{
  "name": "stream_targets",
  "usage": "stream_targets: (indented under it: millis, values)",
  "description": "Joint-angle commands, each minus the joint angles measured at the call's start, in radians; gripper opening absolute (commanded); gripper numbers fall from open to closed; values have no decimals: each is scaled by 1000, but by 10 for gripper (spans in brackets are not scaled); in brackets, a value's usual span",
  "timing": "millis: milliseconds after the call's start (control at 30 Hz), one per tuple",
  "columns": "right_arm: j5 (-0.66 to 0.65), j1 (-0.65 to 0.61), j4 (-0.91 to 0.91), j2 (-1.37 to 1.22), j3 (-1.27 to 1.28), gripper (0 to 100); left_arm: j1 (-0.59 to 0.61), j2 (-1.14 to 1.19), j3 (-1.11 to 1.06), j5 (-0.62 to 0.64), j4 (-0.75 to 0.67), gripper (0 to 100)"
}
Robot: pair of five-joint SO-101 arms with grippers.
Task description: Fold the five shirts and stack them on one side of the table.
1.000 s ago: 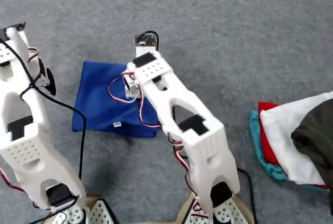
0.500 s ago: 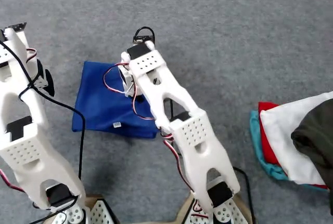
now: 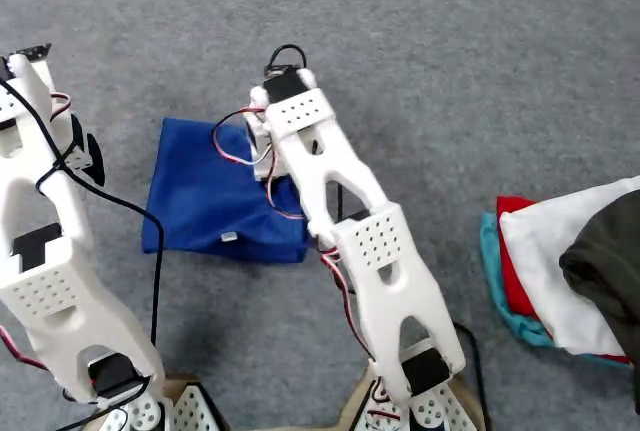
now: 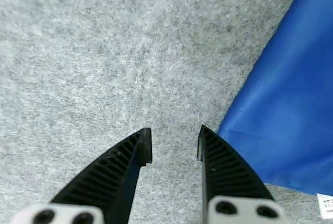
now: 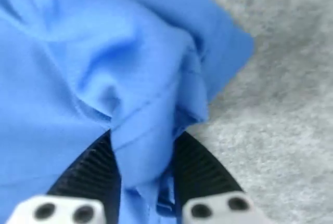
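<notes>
A folded blue shirt (image 3: 205, 201) lies flat on the grey table left of centre. My right gripper (image 3: 262, 154) hangs over the shirt's right edge, partly hidden under its own wrist. In the right wrist view the gripper (image 5: 143, 151) is shut on a bunched fold of the blue shirt (image 5: 93, 52). My left gripper (image 3: 90, 156) sits just left of the shirt, apart from it. In the left wrist view the left gripper (image 4: 174, 143) is open over bare table, with the blue shirt's edge (image 4: 291, 104) beside one finger.
At the table's right edge is a heap of other shirts (image 3: 560, 271): white over red and teal, with a dark one on top. Grey felt (image 3: 450, 81) covers the table, with free room at the back and middle right.
The right arm swung slightly left, then back right and farther away, and closed on the shirt's right edge; the shirt shifted a little. The left arm kept still.
</notes>
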State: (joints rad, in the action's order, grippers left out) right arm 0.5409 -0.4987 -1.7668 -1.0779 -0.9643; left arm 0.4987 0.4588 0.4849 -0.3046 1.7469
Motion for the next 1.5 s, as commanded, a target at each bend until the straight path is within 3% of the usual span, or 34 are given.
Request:
stream_targets:
  millis: [0, 200, 400, 500, 700, 933, 1033, 1167, 1467]
  values:
    - [-91, 114, 8, 18, -53, 4, 11, -77, 3, -25, 12, 160]
    - [-321, 193, 60, 18, -245, 4, 11, -77, 3, -40, 12, 160]
    - [-796, 226, 140, 18, -387, 4, 12, -77, 2, -46, 12, 160]
    - [-888, 229, 203, 18, -404, 4, 12, -77, 2, -46, 12, 160]
    - [-965, 229, 285, 18, -401, 37, 12, -77, 2, -46, 12, 160]
    - [-993, 231, 279, 25, -415, 333, 38, -77, 3, -46, 12, 160]
    - [-918, 231, 218, 25, -516, 402, 48, -77, 3, -46, 12, 160]
    - [-804, 232, 121, 30, -719, 422, 60, -77, 6, -46, 12, 160]
    - [-733, 280, -15, 237, -696, 422, 61, -77, 3, -46, 12, 160]
